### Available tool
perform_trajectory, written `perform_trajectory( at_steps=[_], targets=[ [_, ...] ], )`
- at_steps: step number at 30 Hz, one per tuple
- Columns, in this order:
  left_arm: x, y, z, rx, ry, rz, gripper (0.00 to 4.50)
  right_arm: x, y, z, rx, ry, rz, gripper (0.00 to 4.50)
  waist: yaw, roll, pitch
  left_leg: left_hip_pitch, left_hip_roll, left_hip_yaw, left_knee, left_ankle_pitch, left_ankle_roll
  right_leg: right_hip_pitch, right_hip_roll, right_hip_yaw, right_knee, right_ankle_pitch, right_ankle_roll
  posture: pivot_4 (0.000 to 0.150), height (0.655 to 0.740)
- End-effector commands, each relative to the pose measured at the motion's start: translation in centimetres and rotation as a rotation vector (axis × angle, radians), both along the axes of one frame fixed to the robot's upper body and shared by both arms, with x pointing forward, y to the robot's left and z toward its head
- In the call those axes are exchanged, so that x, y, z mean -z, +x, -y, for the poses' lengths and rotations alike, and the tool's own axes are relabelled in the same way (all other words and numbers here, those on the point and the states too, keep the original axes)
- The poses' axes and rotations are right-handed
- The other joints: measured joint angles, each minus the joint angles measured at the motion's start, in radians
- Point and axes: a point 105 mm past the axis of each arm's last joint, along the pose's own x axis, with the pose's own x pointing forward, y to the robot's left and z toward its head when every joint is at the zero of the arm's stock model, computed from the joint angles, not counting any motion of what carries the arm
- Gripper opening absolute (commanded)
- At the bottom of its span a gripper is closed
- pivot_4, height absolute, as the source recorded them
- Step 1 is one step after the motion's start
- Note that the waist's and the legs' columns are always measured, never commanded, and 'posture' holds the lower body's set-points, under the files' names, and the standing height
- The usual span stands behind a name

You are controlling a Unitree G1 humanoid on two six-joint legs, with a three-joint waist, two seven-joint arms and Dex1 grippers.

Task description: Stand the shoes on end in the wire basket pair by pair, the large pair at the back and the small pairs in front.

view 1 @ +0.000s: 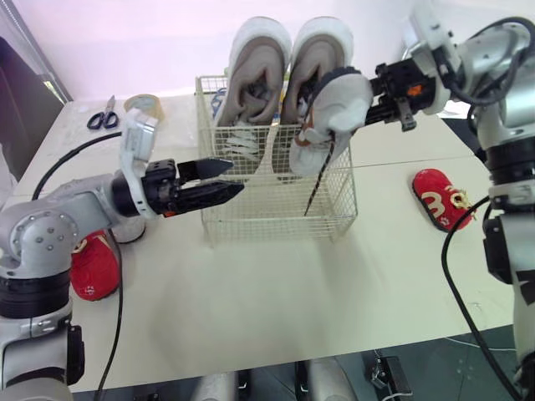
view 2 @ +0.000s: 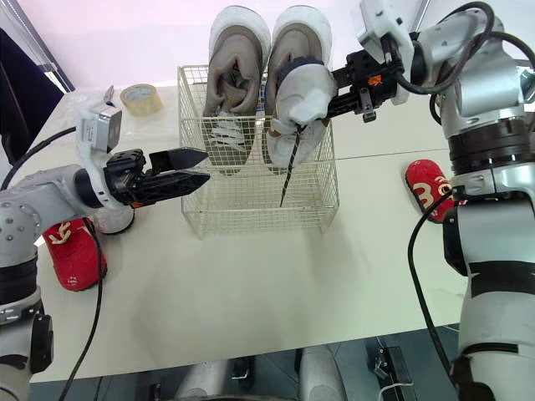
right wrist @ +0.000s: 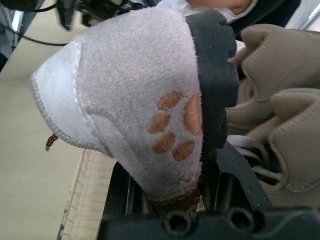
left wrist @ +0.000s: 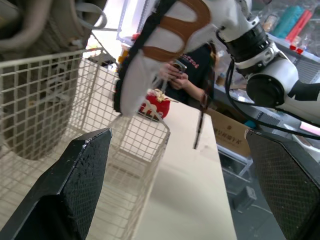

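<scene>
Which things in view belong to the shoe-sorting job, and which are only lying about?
For the job:
cream wire basket; two large beige sneakers standing in it; small white fleece shoe held by the right gripper; small red shoe on the right; second red shoe on the left.

Lying about:
dark-handled scissors; roll of clear tape.

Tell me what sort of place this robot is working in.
Probably a robotics lab or workshop: a cream worktable with black-handled scissors and a tan roll of tape, a brown cardboard box past the table, and a person standing nearby.
</scene>
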Motion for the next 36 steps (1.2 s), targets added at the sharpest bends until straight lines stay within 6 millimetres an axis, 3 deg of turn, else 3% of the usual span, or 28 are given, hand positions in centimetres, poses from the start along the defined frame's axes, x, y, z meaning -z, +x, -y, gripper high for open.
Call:
perform_trajectory(
  at_steps=[1, 7, 14, 23, 24, 30, 33, 36],
  targets=[
    [-1.0, -0.6, -0.3, -0.006, -0.015, 0.047, 4.39, -2.4, -0.4, 0.2, 0.010, 0.017, 0.065, 0.57, 0.000, 0.000, 0.000, 0.000, 0.000, 0.000, 0.000, 0.000, 0.000, 0.000, 0.000, 0.000, 0.000, 0.000, 0.000, 0.150, 0.7400],
    [-0.9, -0.7, -0.1, -0.010, -0.019, 0.044, 4.39, -2.4, 0.4, 0.4, 0.048, 0.014, 0.050, 0.57, 0.002, 0.000, 0.000, -0.002, 0.000, 0.000, -0.002, 0.000, -0.001, -0.002, 0.000, 0.000, 0.000, 0.002, 0.003, 0.150, 0.7400],
    [-1.0, -0.5, 0.1, -0.006, -0.023, 0.046, 4.39, 2.0, 1.7, 0.4, 0.067, -0.061, -0.063, 0.57, 0.001, 0.000, 0.000, -0.002, 0.000, 0.000, -0.002, 0.000, -0.001, -0.002, 0.001, 0.000, 0.000, 0.002, 0.003, 0.150, 0.7400],
    [-1.1, -0.5, 0.4, -0.001, -0.030, 0.051, 4.39, 5.8, 3.0, 0.5, 0.094, -0.125, -0.126, 0.57, 0.003, 0.000, 0.000, -0.002, 0.000, 0.000, -0.002, 0.003, -0.005, -0.002, 0.002, 0.000, 0.000, 0.002, 0.004, 0.150, 0.7400],
    [-1.1, -0.5, 0.4, -0.002, -0.030, 0.051, 4.50, 6.2, 3.1, 0.6, 0.100, -0.141, -0.127, 1.58, 0.003, 0.000, 0.000, -0.002, 0.000, 0.000, -0.002, 0.003, -0.005, -0.002, 0.002, 0.000, 0.000, 0.002, 0.004, 0.150, 0.7400],
    [-1.1, -0.5, 0.4, -0.007, -0.028, 0.052, 4.50, 5.8, 2.8, 1.3, 0.112, -0.178, -0.069, 4.44, 0.003, 0.000, 0.000, -0.002, 0.000, 0.000, -0.001, 0.003, -0.005, -0.001, 0.002, 0.000, 0.000, 0.002, 0.004, 0.150, 0.7400],
    [-1.1, -0.4, 0.4, -0.010, -0.027, 0.053, 4.50, 4.7, 2.5, 1.9, 0.124, -0.186, -0.020, 4.48, 0.004, 0.000, 0.000, -0.002, 0.000, 0.000, -0.001, 0.004, -0.006, -0.002, 0.002, 0.000, 0.000, 0.002, 0.004, 0.150, 0.7400],
    [-1.1, -0.4, 0.2, -0.016, -0.025, 0.053, 4.50, 1.8, 1.8, 3.0, 0.167, -0.183, 0.104, 4.48, 0.006, 0.000, 0.000, -0.002, 0.000, 0.000, -0.001, 0.004, -0.006, -0.001, 0.002, -0.001, 0.000, 0.002, 0.004, 0.150, 0.7400]
  ],
)
